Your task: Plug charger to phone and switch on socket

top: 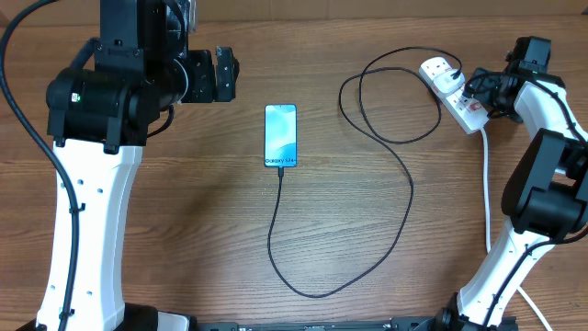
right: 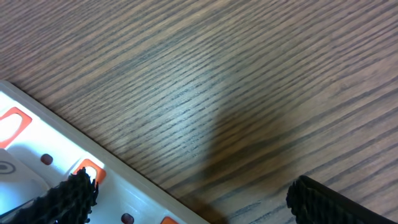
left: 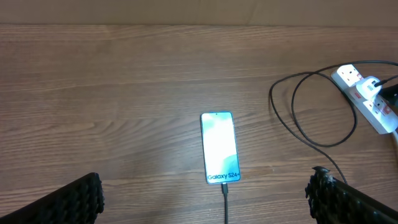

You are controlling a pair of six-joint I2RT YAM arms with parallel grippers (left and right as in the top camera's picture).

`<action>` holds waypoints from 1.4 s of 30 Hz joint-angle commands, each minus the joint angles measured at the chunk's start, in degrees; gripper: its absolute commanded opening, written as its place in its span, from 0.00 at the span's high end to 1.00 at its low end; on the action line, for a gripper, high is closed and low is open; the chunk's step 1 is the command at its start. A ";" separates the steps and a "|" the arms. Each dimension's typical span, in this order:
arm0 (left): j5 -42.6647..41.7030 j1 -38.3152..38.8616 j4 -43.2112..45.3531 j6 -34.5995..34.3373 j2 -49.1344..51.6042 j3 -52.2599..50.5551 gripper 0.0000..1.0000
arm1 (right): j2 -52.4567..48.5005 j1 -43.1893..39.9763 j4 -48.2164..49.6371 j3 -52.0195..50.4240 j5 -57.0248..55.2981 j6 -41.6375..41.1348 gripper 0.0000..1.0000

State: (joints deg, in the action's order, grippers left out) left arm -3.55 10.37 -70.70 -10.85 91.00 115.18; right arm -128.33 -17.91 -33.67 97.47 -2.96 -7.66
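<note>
The phone lies screen-up mid-table, its screen lit, "Galaxy" text at the near end. The charger, a thin black cable, has its tip in the phone's near end. It loops right and back to the white socket at the far right. My left gripper hangs open to the left of the phone and behind it; from its wrist the phone lies ahead between the fingers. My right gripper is open low over the socket, one finger beside an orange switch.
A thick white lead runs from the socket toward the front edge past the right arm's base. The cable's large loops lie between phone and socket. Bare wooden table lies left of and in front of the phone.
</note>
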 commanded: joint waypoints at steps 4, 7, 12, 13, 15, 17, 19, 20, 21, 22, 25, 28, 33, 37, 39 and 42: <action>0.79 -0.22 0.20 -0.96 0.20 0.04 0.00 | -2.69 -0.11 0.52 -0.09 1.44 0.31 0.00; 0.79 -0.22 0.17 -0.96 0.20 0.04 0.00 | -3.28 -0.11 0.63 -0.09 2.27 0.28 0.00; 0.79 -0.22 0.17 -0.98 0.20 0.04 0.00 | -3.43 -0.11 1.07 -0.09 6.36 0.28 0.00; 0.79 -0.22 0.17 -0.96 0.20 0.04 0.00 | -3.43 -0.11 1.07 -0.09 6.88 0.28 0.00; 0.79 -0.22 0.17 -0.98 0.20 0.04 0.01 | -3.43 -0.11 1.07 -0.09 7.17 0.28 0.00; 0.81 -0.22 0.17 -0.98 0.20 0.04 0.00 | -3.43 -0.11 1.03 -0.09 7.17 0.28 0.00; 0.79 -0.22 0.17 -0.98 0.20 0.04 0.00 | -3.43 -0.11 0.96 -0.09 7.23 0.26 0.00; 0.81 -0.22 0.17 -0.96 0.20 0.04 0.00 | -3.43 -0.11 1.01 -0.09 7.50 0.28 0.00; 0.81 -0.22 0.17 -0.96 0.20 0.04 0.00 | -3.43 -0.11 1.09 -0.09 8.11 0.28 0.00; 0.79 -0.22 0.17 -0.96 0.20 0.04 0.00 | -3.43 -0.11 1.25 -0.09 8.72 0.26 0.00; 0.81 -0.22 0.17 -0.96 0.20 0.04 0.00 | -3.43 -0.11 1.68 -0.09 9.29 0.26 0.00; 0.79 -0.22 0.17 -0.98 0.20 0.04 0.00 | -3.43 -0.11 1.99 -0.09 9.31 0.24 0.00; 0.79 -0.22 0.17 -0.98 0.20 0.04 0.00 | -3.43 -0.11 2.14 0.04 9.29 0.13 0.00; 0.79 -0.22 0.17 -0.98 0.20 0.04 0.00 | -3.43 -0.20 1.90 0.07 9.16 0.04 0.00; 0.79 -0.22 0.17 -0.98 0.20 0.04 0.00 | -3.43 -0.22 1.66 0.04 9.09 0.04 0.00; 0.79 -0.22 0.17 -0.98 0.20 0.04 0.00 | -3.43 -0.22 1.14 0.04 9.11 0.07 0.00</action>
State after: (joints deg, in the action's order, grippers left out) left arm -3.55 10.37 -70.70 -10.85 91.00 115.18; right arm -129.95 -18.72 -31.27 97.49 4.43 -8.08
